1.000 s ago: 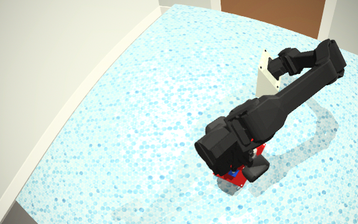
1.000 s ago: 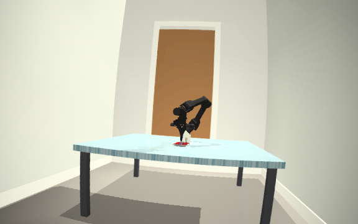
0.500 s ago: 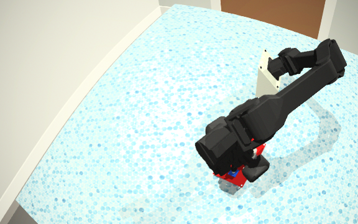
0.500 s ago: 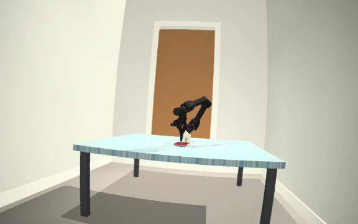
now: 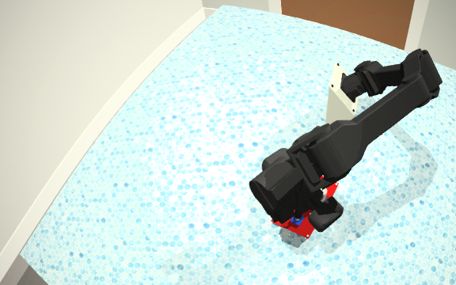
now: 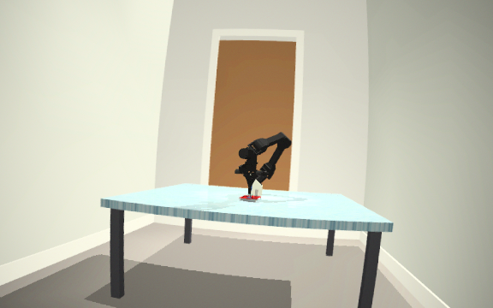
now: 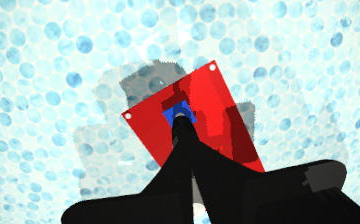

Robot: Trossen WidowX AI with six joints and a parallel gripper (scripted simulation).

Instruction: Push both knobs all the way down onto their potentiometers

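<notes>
The red circuit board (image 5: pixel 306 231) (image 7: pixel 206 90) stands low above the table. A blue potentiometer (image 5: pixel 296 222) (image 7: pixel 170 114) sits near one end of it. My gripper (image 7: pixel 186 143) is shut, with its fingertips together on or just above this potentiometer's small grey knob (image 7: pixel 180 115). Nothing shows between the fingers. The knob is mostly hidden, so its height on the shaft cannot be told. A pale grey-white part (image 5: pixel 324 194) (image 7: pixel 197 208), perhaps the other knob, shows toward the other end, largely covered by the gripper. The second potentiometer's body is hidden.
The cream arm base (image 5: pixel 336 104) stands on the patterned table (image 5: pixel 153 158) (image 6: pixel 152 200), behind the board. The arm reaches over the board and covers much of it in the top view. Pale corner fasteners (image 7: pixel 212 67) mark the board's corners.
</notes>
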